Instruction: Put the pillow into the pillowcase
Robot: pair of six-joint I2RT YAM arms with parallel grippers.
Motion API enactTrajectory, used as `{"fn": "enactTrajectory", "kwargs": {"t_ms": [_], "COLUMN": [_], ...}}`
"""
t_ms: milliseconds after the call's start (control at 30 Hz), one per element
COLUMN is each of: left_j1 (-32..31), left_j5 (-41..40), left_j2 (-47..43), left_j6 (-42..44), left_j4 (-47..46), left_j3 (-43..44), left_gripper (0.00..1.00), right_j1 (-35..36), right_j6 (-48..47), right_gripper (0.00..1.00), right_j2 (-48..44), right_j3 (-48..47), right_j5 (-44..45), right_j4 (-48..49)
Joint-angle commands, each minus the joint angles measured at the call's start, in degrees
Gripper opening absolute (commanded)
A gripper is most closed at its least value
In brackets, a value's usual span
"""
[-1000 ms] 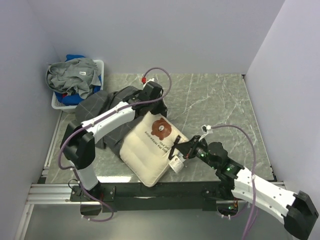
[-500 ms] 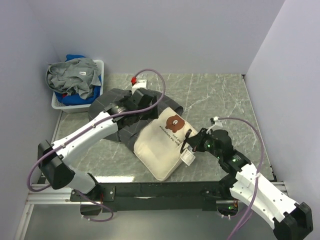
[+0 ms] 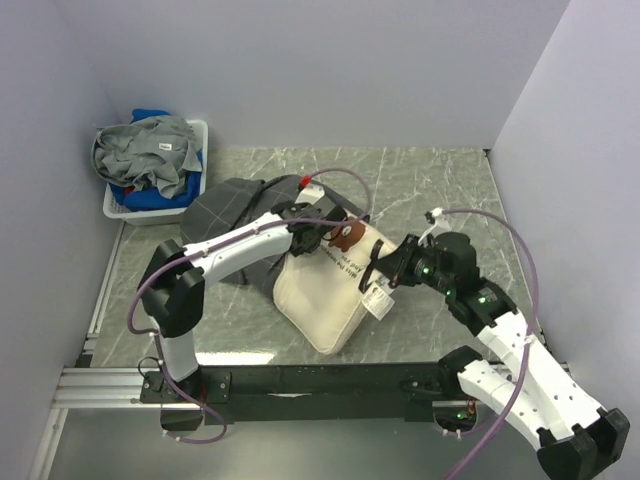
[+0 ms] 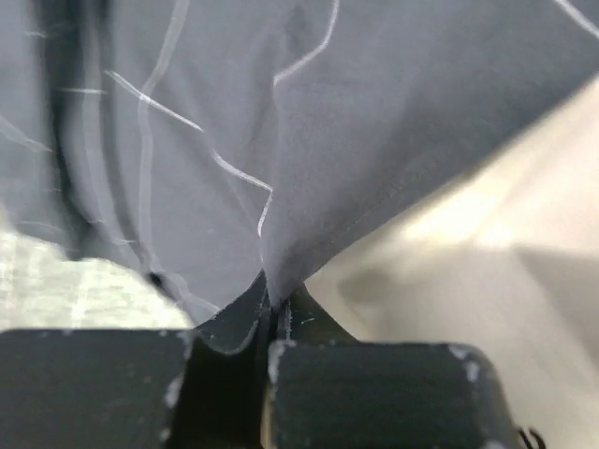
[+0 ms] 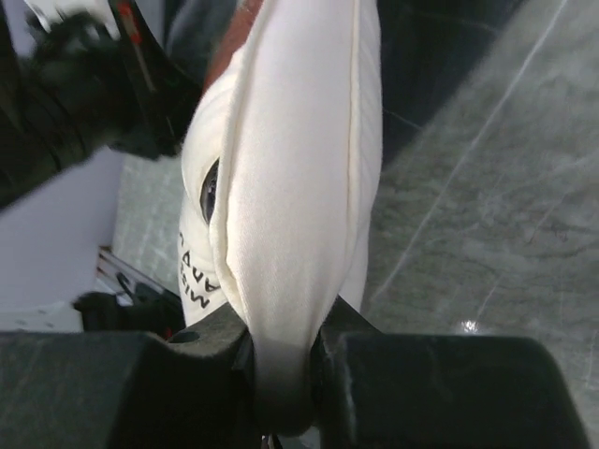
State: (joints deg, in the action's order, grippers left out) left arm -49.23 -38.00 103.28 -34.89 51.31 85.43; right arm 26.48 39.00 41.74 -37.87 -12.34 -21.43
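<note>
The cream-white pillow (image 3: 325,290) lies mid-table with its bear face at the far end. My right gripper (image 3: 382,272) is shut on the pillow's right edge (image 5: 290,234), with the fabric bunched between the jaws. The dark grey pillowcase (image 3: 235,205) with thin light grid lines lies behind and left of the pillow. My left gripper (image 3: 318,237) is shut on a fold of the pillowcase hem (image 4: 271,234), held over the pillow's far end by the bear face. In the left wrist view the pillow (image 4: 487,253) shows pale under the lifted hem.
A white basket (image 3: 197,130) of grey and blue clothes stands at the back left corner. The marble tabletop (image 3: 440,190) runs out to the right of the pillow. White walls close in on three sides. A dark rail runs along the near edge.
My left gripper has carried the pillowcase hem left and a little nearer onto the pillow's bear end. My right gripper has pulled the pillow's edge right and farther back, turning the pillow.
</note>
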Motion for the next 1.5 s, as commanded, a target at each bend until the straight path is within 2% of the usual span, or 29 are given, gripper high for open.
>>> {"fn": "enactTrajectory", "kwargs": {"t_ms": [0,67,100,133,167,233,267,333,367,467,500,533,567,600,633,700,733,867,933,1000,1033,1067,1133,1233,1267,1333,1367,1433,1467], "left_j1": [-5.94,-11.2,-12.63,-15.77,-17.63,-21.41,-22.21,-23.1,-23.01,-20.74,-19.77,-17.85,-16.17,-13.81,-9.35,-8.07,-8.25,-8.25,-8.16,-7.9,-7.2,-6.5,-3.87,-2.89,-2.8,-0.62,0.36,3.6,4.4], "left_j5": [-5.69,3.85,10.25,19.27,22.15,30.04,37.4,40.53,40.11,38.17,30.43,26.09,21.96,20.09,21.55,26.63,28.75,36.84,36.77,33.71,31.95,28.71,26.93,30.0,30.09,32.36,33.59,35.97,35.8], "left_j2": [-0.1,1.64,2.96,4.63,5.25,4.38,2.81,-1.48,-7.77,-17.82,-18.9,-18.82,-16.47,-14.54,-10.34,-7.93,-7.75,-11.43,-16.06,-20.73,-25.45,-26.89,-26.74,-22.8,-21.91,-21.46,-21.81,-22.69,-22.6], "left_j6": [4.72,8.68,12.1,13.44,14.75,17.31,17.84,18.46,18.37,17.06,15.57,14.6,13.46,9.97,8.37,7.91,8.09,6.69,5.9,4.58,4.4,2.92,1.5,1.15,-0.16,-2.18,-5.24,-8.33,-10.61], "left_j4": [10.28,12.14,13.45,15.99,14.01,9.71,7.86,1.81,-5.27,-15.07,-14.75,-13.01,-9.6,-2.43,1.73,4.76,3.81,-4.18,-11.55,-17.97,-24.87,-26.25,-24.52,-21.09,-18.64,-18.7,-20.44,-21.69,-21.6], "left_j3": [19.26,28.96,40.14,46.52,52.41,55.97,57.38,53.11,45.52,34.93,34.37,34.8,37.42,39.01,40.68,42.8,42.8,45.43,45.62,39.49,36.51,32.65,34.87,39.71,42.43,41.85,40.62,38.51,38.59], "left_gripper": [0.01,0.01,0.01,0.01,0.01,0.01,0.01,0.01,0.01,0.07,0.08,0.07,0.06,0.04,0.01,0.01,0.01,0.02,0.01,0.01,0.03,0.03,0.02,0.02,0.02,0.02,0.02,0.02,0.02], "right_j1": [-4.94,-8.09,-9.5,-10.91,-13.97,-16.1,-17.07,-19.18,-19.88,-21.82,-24.17,-25.33,-26.12,-26.22,-26.13,-26.13,-26.22,-26.22,-26.22,-26.13,-26.13,-26.13,-25.69,-24.99,-24.9,-24.9,-24.72,-24.2,-24.11], "right_j6": [-2.35,-2.88,-3.14,-2.97,-2.45,-1.21,-0.95,-0.77,-0.6,-0.33,0.28,0.89,1.25,1.95,2.04,2.74,2.83,1.08,0.29,-0.33,-0.51,-0.86,-1.38,-1.3,-1.3,-1.47,-1.82,-2.26,-2.35], "right_gripper": [0.0,0.0,0.0,0.0,0.0,0.0,0.0,0.0,0.0,0.0,0.0,0.0,0.0,0.0,0.0,0.0,0.0,0.0,0.0,0.0,0.0,0.0,0.0,0.0,0.0,0.0,0.11,0.24,0.37], "right_j2": [0.44,2.29,4.73,5.89,7.12,9.93,11.07,14.42,15.38,17.76,18.98,19.61,20.22,21.01,21.28,22.76,23.56,27.34,27.35,25.51,24.98,24.36,23.57,23.04,23.47,24.0,24.44,24.53,24.71], "right_j3": [-14.58,-22.11,-24.86,-27.41,-32.22,-36.64,-41.1,-44.82,-47.45,-51.32,-52.39,-53.7,-56.67,-58.36,-61.77,-65.91,-69.93,-75.6,-72.72,-67.63,-62.56,-60.5,-54.46,-49.69,-49.41,-49.41,-49.32,-47.31,-46.17], "right_j5": [-1.72,-2.51,-3.04,-4.17,-5.4,-7.44,-6.48,-5.06,-5.24,-3.13,-4.0,-6.18,-6.99,-7.0,-5.78,-4.98,-3.32,1.16,1.88,1.44,1.09,0.91,-0.49,-1.28,-1.46,-3.47,-4.35,-6.89,-8.04], "right_j4": [-0.09,-2.98,-3.96,-4.58,-5.02,-5.02,-6.24,-7.57,-8.1,-8.89,-9.07,-9.42,-10.03,-10.3,-10.99,-12.14,-13.8,-16.71,-15.93,-13.39,-11.2,-10.48,-7.6,-5.29,-5.38,-5.2,-4.85,-3.54,-2.66]}}
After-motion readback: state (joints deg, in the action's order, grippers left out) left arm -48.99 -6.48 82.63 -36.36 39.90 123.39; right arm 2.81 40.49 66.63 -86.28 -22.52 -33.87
